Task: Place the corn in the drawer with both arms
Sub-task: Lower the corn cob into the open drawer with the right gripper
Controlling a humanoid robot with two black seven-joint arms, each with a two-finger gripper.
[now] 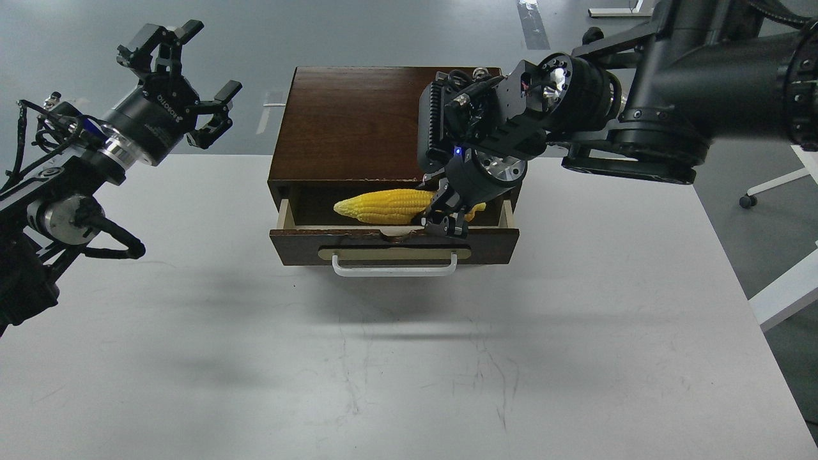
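Note:
The dark brown cabinet stands at the table's back middle with its drawer pulled open. The yellow corn lies across the open drawer, its pointed tip to the left. My right gripper reaches down from the right and is closed around the corn's thick right end, just behind the drawer front. My left gripper is open and empty, raised at the far left, well away from the cabinet.
The white bar handle faces me on the drawer front. The white table reaches forward from the cabinet. My right arm's bulky wrist hangs over the cabinet's right side. A white table leg stands past the right edge.

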